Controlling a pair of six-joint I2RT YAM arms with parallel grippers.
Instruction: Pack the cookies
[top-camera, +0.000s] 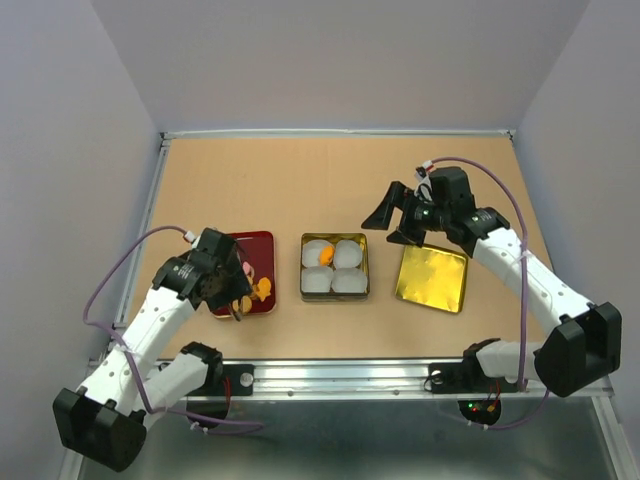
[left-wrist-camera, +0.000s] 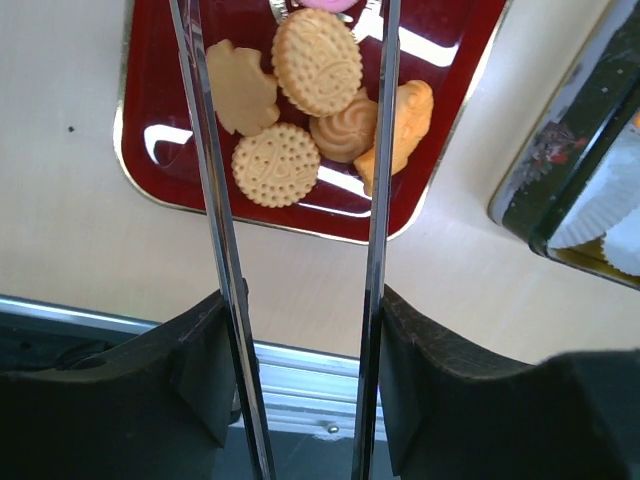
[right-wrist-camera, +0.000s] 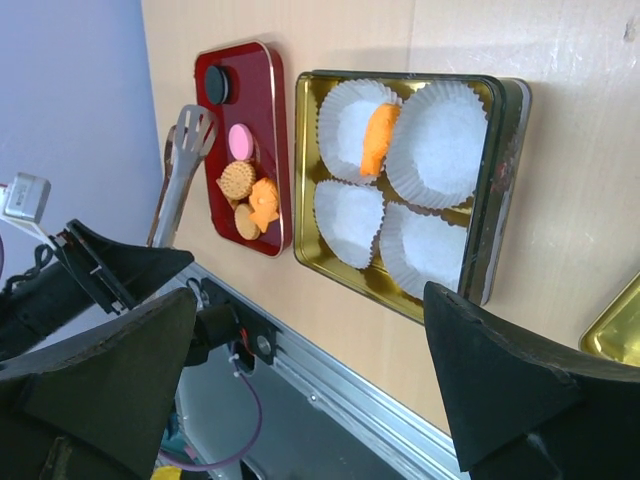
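Several orange cookies lie on a red tray, with a pink cookie and a dark cookie further along it. My left gripper is shut on metal tongs. The tongs' arms stand apart over the tray, with cookies between them. One orange cookie leans between two white paper cups in the gold tin. My right gripper hangs open and empty above the table behind the tin.
The tin sits mid-table with the red tray to its left. Its gold lid lies to its right, under the right arm. A metal rail runs along the table's near edge.
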